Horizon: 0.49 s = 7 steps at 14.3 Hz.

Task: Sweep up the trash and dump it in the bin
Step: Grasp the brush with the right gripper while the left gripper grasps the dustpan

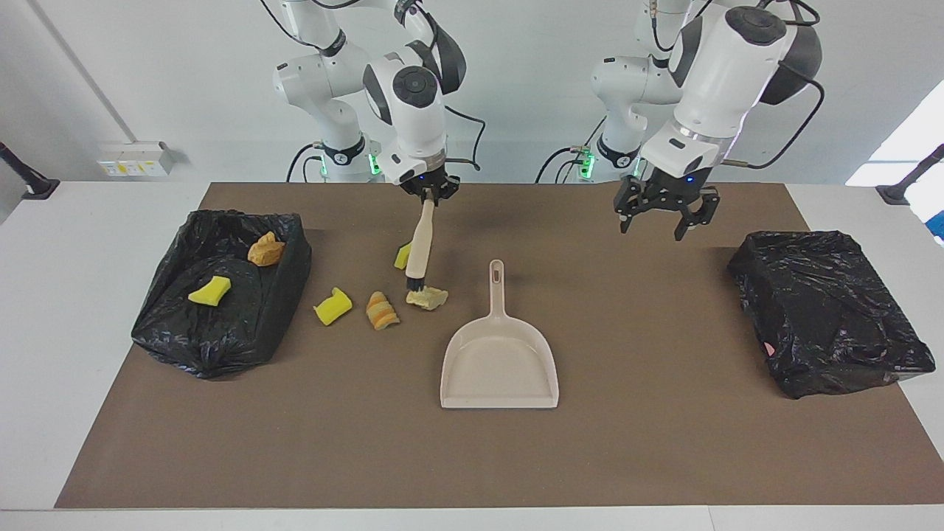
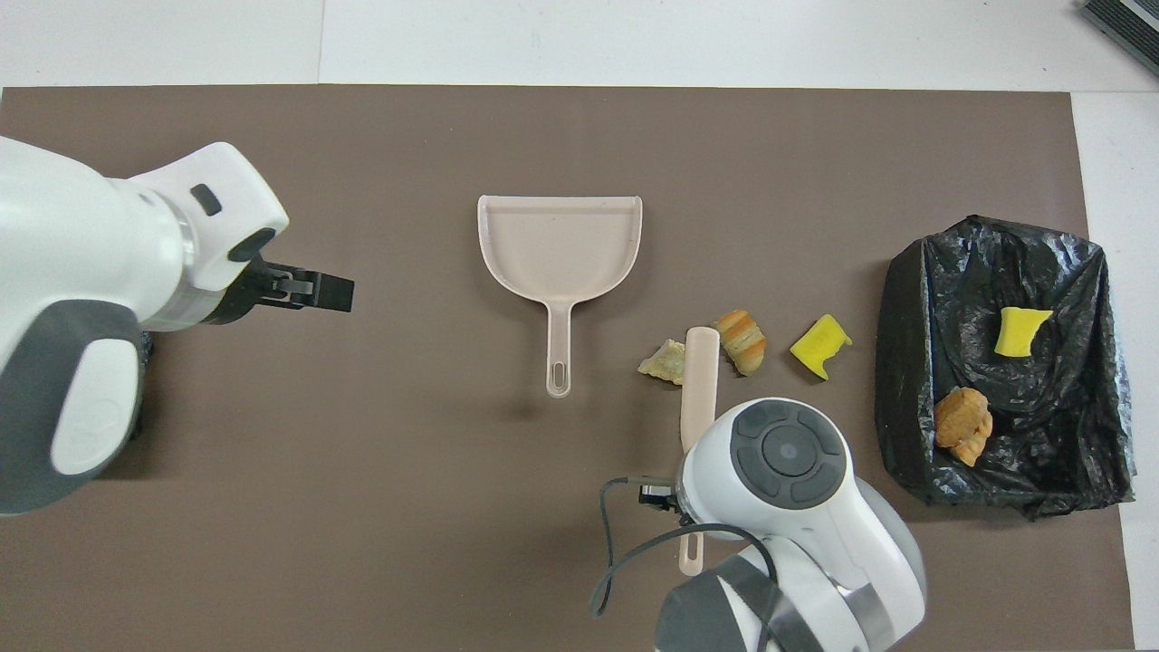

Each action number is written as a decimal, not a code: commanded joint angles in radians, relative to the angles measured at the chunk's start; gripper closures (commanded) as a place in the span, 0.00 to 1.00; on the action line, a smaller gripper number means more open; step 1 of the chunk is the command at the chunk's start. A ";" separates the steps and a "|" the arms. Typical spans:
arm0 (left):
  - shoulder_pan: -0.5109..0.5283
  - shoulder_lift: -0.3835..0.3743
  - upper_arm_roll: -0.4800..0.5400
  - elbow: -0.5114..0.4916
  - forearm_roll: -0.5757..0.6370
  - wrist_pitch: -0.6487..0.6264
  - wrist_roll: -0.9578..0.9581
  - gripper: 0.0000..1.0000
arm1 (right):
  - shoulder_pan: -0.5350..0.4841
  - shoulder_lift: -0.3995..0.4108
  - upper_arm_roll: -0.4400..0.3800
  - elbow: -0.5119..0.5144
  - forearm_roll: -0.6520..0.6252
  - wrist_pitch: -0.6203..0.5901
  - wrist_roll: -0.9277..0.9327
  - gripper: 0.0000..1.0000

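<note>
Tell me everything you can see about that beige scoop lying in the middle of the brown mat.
The dustpan is one beige piece, plastic by its look: a wide shallow tray with low walls and a slim handle ending in a slotted hanging hole. It lies flat on the brown mat, empty, handle pointing toward the robots, open edge away from them. Nothing touches it. The nearest scrap, a pale crumbly lump, lies beside the handle toward the right arm's end, apart from it.

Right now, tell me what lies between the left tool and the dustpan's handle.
Nothing: only bare brown mat lies between the open left tool and the dustpan handle, clearest in the overhead view. The trash lies beside the handle, toward the right arm's end.
</note>
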 commanded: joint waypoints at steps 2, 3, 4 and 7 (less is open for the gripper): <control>-0.138 0.141 0.014 0.025 0.011 0.111 -0.185 0.00 | -0.170 -0.004 0.010 -0.022 -0.044 -0.002 -0.203 1.00; -0.165 0.192 0.013 0.049 0.059 0.143 -0.271 0.00 | -0.222 -0.002 0.010 -0.026 -0.044 0.001 -0.280 1.00; -0.195 0.233 0.011 0.068 0.093 0.184 -0.329 0.00 | -0.271 0.001 0.010 -0.036 -0.044 0.010 -0.350 1.00; -0.260 0.321 0.011 0.076 0.084 0.240 -0.388 0.00 | -0.391 0.015 0.010 -0.042 -0.047 0.039 -0.521 1.00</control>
